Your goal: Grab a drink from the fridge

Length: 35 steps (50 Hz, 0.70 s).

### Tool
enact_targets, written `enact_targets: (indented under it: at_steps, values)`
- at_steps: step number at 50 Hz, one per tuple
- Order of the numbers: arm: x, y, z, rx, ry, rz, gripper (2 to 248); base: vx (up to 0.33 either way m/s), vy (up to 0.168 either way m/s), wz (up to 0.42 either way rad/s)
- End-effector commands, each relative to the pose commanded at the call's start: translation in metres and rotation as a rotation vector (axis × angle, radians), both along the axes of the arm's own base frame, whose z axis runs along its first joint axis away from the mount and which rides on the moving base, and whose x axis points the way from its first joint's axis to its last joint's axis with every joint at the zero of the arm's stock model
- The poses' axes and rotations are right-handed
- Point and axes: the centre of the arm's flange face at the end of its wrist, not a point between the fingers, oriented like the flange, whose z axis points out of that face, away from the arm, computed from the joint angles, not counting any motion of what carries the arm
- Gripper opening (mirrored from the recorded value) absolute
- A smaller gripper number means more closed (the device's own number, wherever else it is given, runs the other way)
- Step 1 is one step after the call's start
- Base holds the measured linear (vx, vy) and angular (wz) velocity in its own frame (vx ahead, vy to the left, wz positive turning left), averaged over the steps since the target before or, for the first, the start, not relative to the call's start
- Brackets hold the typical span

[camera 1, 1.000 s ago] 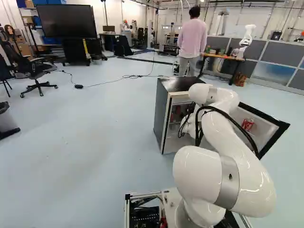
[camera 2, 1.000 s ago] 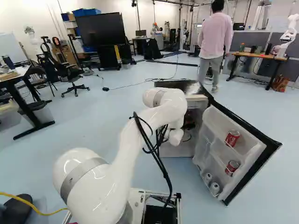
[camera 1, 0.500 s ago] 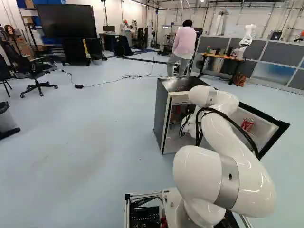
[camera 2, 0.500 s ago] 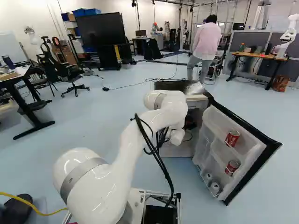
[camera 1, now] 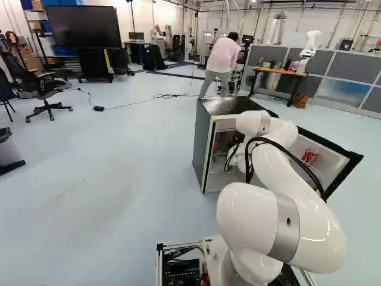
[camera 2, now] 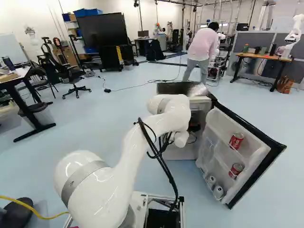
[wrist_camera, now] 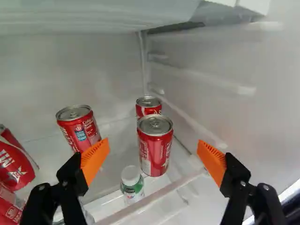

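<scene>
Wrist view puts the end effector (wrist_camera: 153, 149) inside the fridge (camera 1: 203, 143), its two orange-padded fingers spread wide with nothing gripped. Ahead, in the span between them, a red can (wrist_camera: 155, 149) stands upright on the shelf, a second can (wrist_camera: 148, 107) close behind it. This looks like the approach: aiming at the front can before gripping. Next, I judge, it should ease forward until the pads flank the can, then close on its sides. A small white-capped bottle (wrist_camera: 131, 182) stands just in front of that can and could be knocked on the way in. The side can (wrist_camera: 78, 128) near one finger also needs care. The open door (camera 2: 214, 137) seems to leave room for backing out.
</scene>
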Motion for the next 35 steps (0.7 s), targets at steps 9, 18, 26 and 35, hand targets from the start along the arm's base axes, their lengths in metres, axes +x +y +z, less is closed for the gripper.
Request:
enact_targets:
  at_steps: [9, 18, 26, 35]
  values:
    - [0.004, -0.004, -0.004, -0.002, 0.001, -0.002, 247, 0.000, 0.000, 0.000]
    - [0.009, -0.008, -0.008, -0.004, 0.002, -0.005, 247, 0.000, 0.000, 0.000]
    - [0.012, -0.011, -0.011, -0.007, -0.003, -0.006, 247, 0.000, 0.000, 0.000]
    - [0.017, -0.014, -0.014, -0.013, -0.014, -0.007, 247, 0.000, 0.000, 0.000]
